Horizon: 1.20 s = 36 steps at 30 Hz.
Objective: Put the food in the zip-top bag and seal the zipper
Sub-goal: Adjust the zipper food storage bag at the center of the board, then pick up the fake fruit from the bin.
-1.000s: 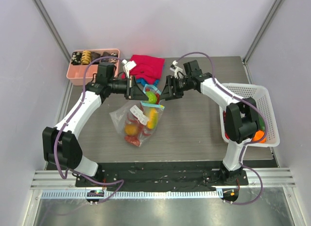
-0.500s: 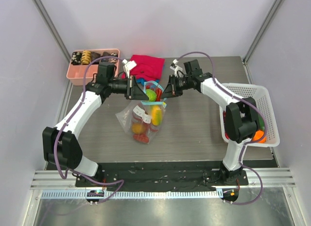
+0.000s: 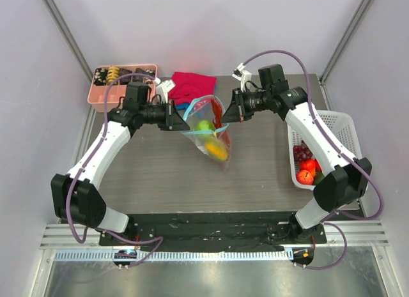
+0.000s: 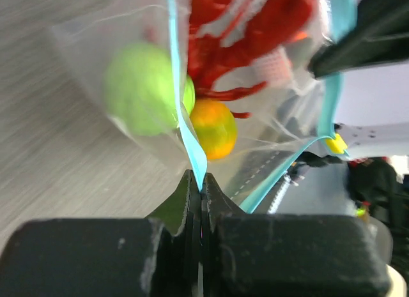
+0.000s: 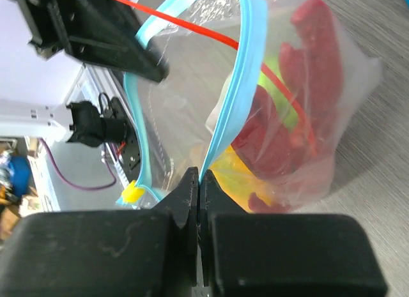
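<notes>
1. Pinching the zipper [image 4: 181, 112] at opposite ends: left gripper [image 4: 200, 182] and right gripper [image 5: 198, 179], each pressed tight on the teal strip
2. Holding the zip-top bag [image 3: 208, 134] aloft between them, mouth gaping, food [image 3: 216, 149] sagging at the bottom
3. Probably soft, slippery film, bottom-heavy; best gripped on the stiffer strip, never the thin wall

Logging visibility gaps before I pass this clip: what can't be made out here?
Count of food in the zip-top bag: pieces overlap; left wrist view is blurred and cuts the bag off.
Contents of the white basket, top view: partly covered by the right arm.
Contents of the pink tray, top view: too small.
Stretch of zipper pinched by the left tool and right tool: hidden between shut jaws.
</notes>
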Motion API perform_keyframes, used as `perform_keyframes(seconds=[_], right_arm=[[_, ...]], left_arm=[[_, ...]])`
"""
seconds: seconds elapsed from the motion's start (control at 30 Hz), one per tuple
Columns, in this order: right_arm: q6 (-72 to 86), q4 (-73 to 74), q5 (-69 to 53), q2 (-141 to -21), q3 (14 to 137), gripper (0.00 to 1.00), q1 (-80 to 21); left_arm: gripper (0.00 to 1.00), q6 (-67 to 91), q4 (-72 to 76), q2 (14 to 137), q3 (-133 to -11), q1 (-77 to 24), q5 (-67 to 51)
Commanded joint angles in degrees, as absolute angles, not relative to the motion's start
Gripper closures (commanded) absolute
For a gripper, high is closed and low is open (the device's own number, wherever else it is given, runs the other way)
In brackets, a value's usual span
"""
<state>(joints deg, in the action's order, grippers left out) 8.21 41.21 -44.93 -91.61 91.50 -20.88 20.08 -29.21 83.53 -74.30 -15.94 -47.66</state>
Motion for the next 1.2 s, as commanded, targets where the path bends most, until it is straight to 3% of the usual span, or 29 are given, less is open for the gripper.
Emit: perform_keyframes(seconds=[0.0, 0.17, 0.4, 0.43, 0.5, 0.53, 0.63, 0.73, 0.9, 1.07, 1.17], right_arm=[[2.46, 46.14, -43.24, -89.91, 95.18, 0.99, -21.53], [-1.22, 46.67, -40.96, -89.38, 93.7, 0.99, -22.24], [-5.44, 47.98, -36.83, -90.88, 92.55, 0.99, -22.24], [-5.88, 48.42, -36.57, -90.79, 92.64, 0.95, -22.06], [-6.76, 50.44, -36.3, -90.53, 93.07, 0.76, -21.1], [-6.94, 51.06, -36.65, -90.35, 93.25, 0.52, -20.22], [-7.56, 52.91, -39.1, -89.3, 94.22, 0.17, -13.99], [-13.33, 58.43, -40.43, -89.12, 96.23, 0.12, -5.91], [-29.84, 75.03, -39.55, -89.38, 96.86, 0.1, 6.83], [-46.72, 81.04, -27.82, -88.6, 90.55, 0.06, 15.81], [-47.55, 79.54, -20.95, -89.55, 87.29, 0.06, 16.26]], left_arm=[[1.0, 15.39, -33.3, 79.19, -80.15, -16.43, -38.86], [1.0, 7.66, -41.89, 80.5, -82.26, -20.56, -29.82], [1.0, 5.8, -46.05, 82.88, -79.81, -21.27, -26.47], [1.0, 5.71, -46.14, 82.88, -79.8, -21.27, -26.02], [1.0, 5.36, -46.32, 82.27, -79.98, -21.18, -28.63], [1.0, 5.54, -45.97, 81.92, -79.98, -21.18, -30.13], [1.0, 5.63, -43.95, 80.25, -78.93, -21.27, -34.01], [1.0, 5.28, -43.15, 79.8, -78.22, -21.27, -35.42], [1.0, 5.1, -43.77, 80.6, -78.66, -21.27, -36.3], [1.0, 4.57, -43.86, 80.95, -78.75, -21.27, -37.26], [1.0, 4.22, -44.12, 81.03, -78.66, -21.27, -37.7]])
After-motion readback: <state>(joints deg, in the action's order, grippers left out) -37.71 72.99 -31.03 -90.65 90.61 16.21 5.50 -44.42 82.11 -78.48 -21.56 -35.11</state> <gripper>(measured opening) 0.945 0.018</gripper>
